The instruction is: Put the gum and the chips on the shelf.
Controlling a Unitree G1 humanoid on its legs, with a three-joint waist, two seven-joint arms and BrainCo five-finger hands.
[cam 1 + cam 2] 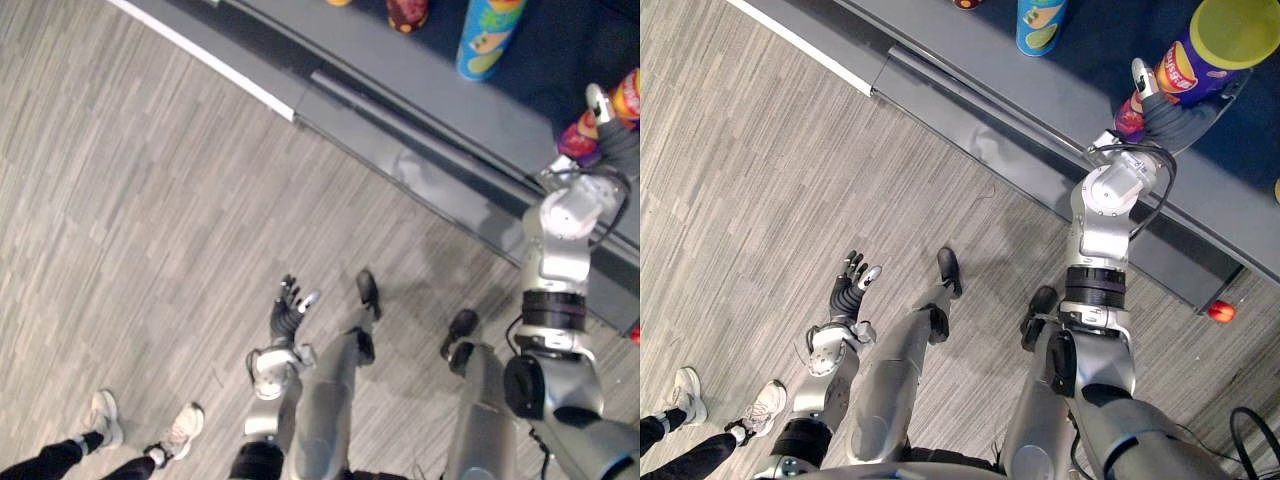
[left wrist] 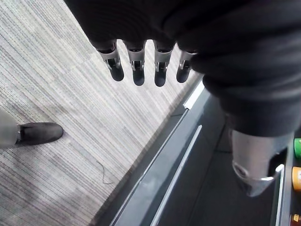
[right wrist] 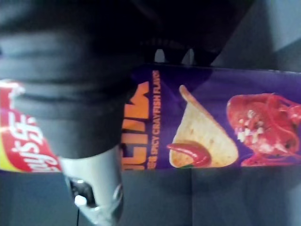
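One of two items looks nearly placed: the robot's right hand is wrapped round a purple chips can with a yellow-green lid, tilted over the dark blue shelf near a blue can. The hand partly hides the can's lower end, so whether it rests on the board cannot be told. The left hand hangs empty, fingers straight, above the wood-look floor. Green and orange containers are cut off in its wrist view, and whether either is the gum is unclear.
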